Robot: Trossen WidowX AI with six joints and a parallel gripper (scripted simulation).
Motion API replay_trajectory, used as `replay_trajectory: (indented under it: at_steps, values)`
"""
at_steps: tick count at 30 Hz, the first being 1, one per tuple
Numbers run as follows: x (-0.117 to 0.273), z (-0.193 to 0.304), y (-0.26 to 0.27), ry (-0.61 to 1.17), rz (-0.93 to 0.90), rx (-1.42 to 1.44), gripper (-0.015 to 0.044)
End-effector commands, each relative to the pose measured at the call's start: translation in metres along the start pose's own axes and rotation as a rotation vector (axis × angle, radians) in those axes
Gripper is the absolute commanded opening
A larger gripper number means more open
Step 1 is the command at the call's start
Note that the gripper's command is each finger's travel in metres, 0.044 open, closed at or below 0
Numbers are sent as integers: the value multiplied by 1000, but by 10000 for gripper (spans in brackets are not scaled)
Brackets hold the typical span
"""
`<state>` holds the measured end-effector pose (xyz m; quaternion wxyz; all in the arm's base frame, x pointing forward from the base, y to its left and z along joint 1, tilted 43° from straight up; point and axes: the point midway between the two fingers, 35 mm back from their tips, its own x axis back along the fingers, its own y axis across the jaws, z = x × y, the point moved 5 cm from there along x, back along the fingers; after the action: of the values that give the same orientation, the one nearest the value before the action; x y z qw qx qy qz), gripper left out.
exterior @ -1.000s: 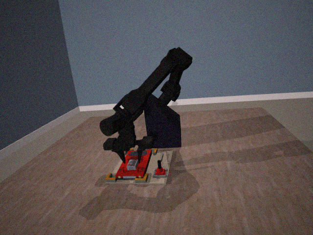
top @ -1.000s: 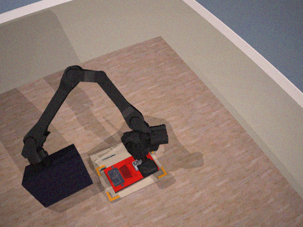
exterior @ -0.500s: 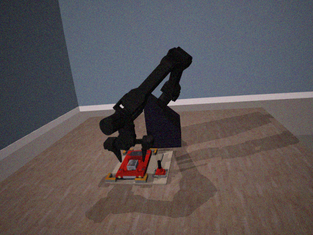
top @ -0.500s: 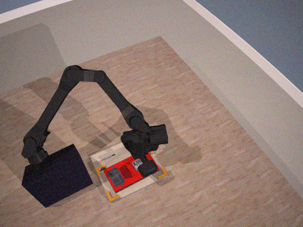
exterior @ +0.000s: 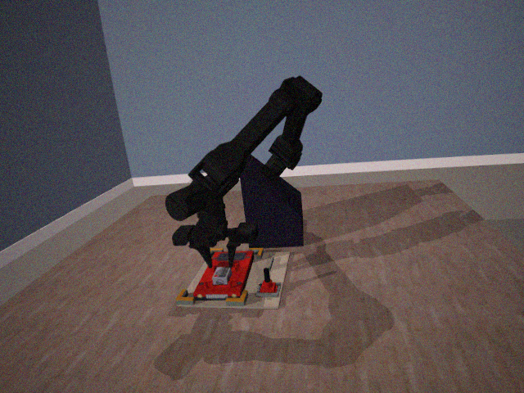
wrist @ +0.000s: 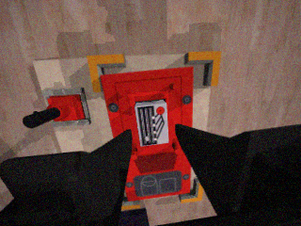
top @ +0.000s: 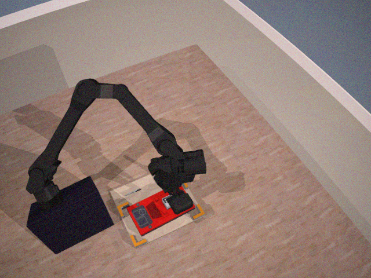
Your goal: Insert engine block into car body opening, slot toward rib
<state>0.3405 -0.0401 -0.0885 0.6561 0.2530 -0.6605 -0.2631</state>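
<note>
The grey engine block (top: 166,202) (exterior: 221,275) (wrist: 152,124) sits in the front part of the red car body (top: 164,219) (exterior: 237,277) (wrist: 146,76). Its top shows dark slots on the left and a red dot on the right in the wrist view. It stands a little above the red surface; its seated depth cannot be told. My gripper (exterior: 220,265) (wrist: 153,131) is open, with one finger on either side of the block's near end. Narrow gaps show between fingers and block in the wrist view. In the top view, the gripper hides part of the block and car.
Orange corner brackets (top: 138,241) (exterior: 237,299) (wrist: 107,60) surround the car on a pale board (top: 158,232) (wrist: 42,70). A red piece with a black upright handle (exterior: 266,275) (wrist: 41,117) stands beside the car in a grey holder. A thin dark rod (top: 133,191) lies on the board.
</note>
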Motion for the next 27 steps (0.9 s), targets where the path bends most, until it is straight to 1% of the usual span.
replay_trajectory:
  at_steps: [1, 6, 24, 27]
  values:
    - [0, 0, 0, 2, 3, 4, 125]
    - [0, 0, 0, 2, 3, 4, 0]
    - [0, 0, 0, 2, 3, 4, 0]
    - [0, 0, 0, 2, 3, 4, 79]
